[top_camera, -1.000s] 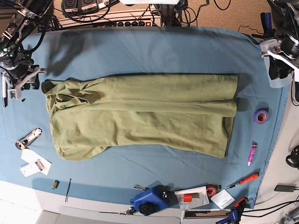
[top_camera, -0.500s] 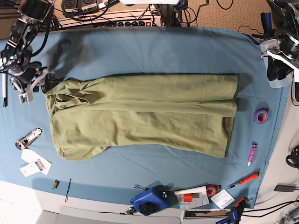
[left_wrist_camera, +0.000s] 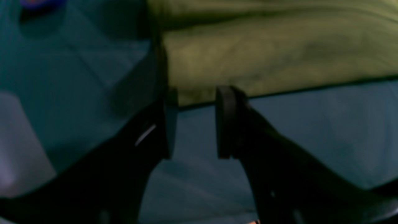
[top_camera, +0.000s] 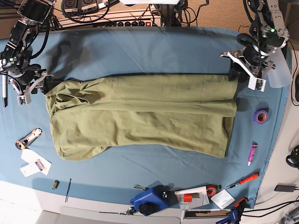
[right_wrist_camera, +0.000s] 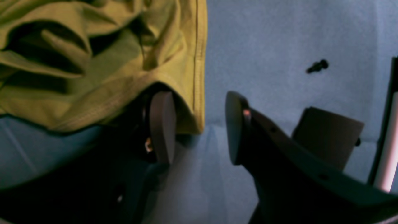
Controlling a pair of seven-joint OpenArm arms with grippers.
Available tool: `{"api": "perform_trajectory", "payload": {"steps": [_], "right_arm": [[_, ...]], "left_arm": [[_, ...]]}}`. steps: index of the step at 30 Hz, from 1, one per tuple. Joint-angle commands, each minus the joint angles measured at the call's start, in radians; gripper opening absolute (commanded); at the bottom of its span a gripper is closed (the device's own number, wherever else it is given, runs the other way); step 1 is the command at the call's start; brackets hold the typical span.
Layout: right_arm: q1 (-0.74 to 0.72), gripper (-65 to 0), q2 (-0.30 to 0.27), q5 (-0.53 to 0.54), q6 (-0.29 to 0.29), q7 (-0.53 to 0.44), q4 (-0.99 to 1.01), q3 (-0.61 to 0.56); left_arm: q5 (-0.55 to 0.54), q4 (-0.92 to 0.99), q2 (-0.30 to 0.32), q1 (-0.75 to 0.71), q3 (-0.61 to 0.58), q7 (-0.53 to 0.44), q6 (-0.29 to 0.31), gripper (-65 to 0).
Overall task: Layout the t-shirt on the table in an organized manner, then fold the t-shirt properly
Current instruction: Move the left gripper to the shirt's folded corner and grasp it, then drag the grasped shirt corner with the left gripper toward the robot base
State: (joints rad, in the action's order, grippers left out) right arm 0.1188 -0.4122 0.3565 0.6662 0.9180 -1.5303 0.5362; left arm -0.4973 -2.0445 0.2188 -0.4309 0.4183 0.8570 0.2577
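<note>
The olive-green t-shirt [top_camera: 140,114] lies lengthwise across the blue table [top_camera: 140,51], folded along its length, with its bunched sleeve end on the base view's left. My right gripper [right_wrist_camera: 199,127] is open at that end. A hemmed edge of the t-shirt [right_wrist_camera: 186,77] drapes over one finger [right_wrist_camera: 161,127] and reaches into the gap. In the base view the right gripper [top_camera: 39,87] touches the shirt's left tip. My left gripper [left_wrist_camera: 196,123] is open and empty, just short of the t-shirt [left_wrist_camera: 264,53] edge. The left gripper [top_camera: 243,72] is at the shirt's far right corner.
A purple tape roll [top_camera: 260,115], a pink marker [top_camera: 252,154] and a red screwdriver [top_camera: 247,179] lie on the right. A box cutter [top_camera: 28,138] and paper cards [top_camera: 33,163] lie on the left, and a blue tool [top_camera: 148,200] sits at the front edge. A small black screw [right_wrist_camera: 317,66] lies beside the right gripper.
My left arm has swung in from the table's right edge to the shirt's far right corner. My right arm is still at the shirt's left tip. The shirt has not moved.
</note>
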Motion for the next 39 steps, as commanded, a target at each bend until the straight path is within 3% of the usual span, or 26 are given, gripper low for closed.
{"api": "perform_trajectory", "payload": {"steps": [1,7,14,16,18,19,24,29,33,39], "right_arm": [[-0.011,-38.8,-0.025,0.009,-0.005,-0.014,-0.014,0.007],[-0.011,-38.8,-0.025,0.009,-0.006,-0.009,-0.014,0.007],[-0.011,-39.5,-0.025,0.009,-0.006,-0.006,-0.014,0.007],[-0.011,-47.9,-0.025,0.009,-0.006,-0.006,-0.014,0.007],[-0.011,-61.5,-0.025,0.009,-0.009,-0.004,-0.014,0.007],[-0.011,-65.0,-0.025,0.009,-0.010,-0.003,-0.014,0.007],[-0.011,-65.0,-0.025,0.009,-0.012,-0.001,-0.014,0.015],[-0.010,-65.0,-0.025,0.055,-0.011,0.021,-0.014,0.094],[-0.008,-65.0,-0.026,0.102,0.023,0.042,-0.014,0.163],[0.021,-65.0,-0.025,0.146,0.032,0.092,-0.014,0.178]], "left_arm": [[-0.005,0.017,0.011,0.019,0.003,-0.019,-0.003,-43.2],[-0.141,0.184,0.011,0.117,0.003,0.030,0.032,-43.2],[-0.142,0.253,0.011,0.148,0.003,0.044,0.054,-43.8],[-0.138,0.269,0.011,0.148,0.003,0.044,0.053,-49.7],[-0.126,0.277,0.011,0.148,0.003,0.044,0.053,-60.9],[-0.119,0.277,0.011,0.148,0.003,0.044,0.053,-65.0],[-0.116,0.272,0.011,0.148,0.004,0.080,0.000,-65.0],[-0.116,0.255,0.011,0.148,0.005,0.121,0.005,-65.0],[-0.117,0.232,0.011,0.148,0.005,0.142,0.005,-65.0],[-0.161,0.178,0.012,0.142,0.005,0.225,0.031,-65.0]]}}
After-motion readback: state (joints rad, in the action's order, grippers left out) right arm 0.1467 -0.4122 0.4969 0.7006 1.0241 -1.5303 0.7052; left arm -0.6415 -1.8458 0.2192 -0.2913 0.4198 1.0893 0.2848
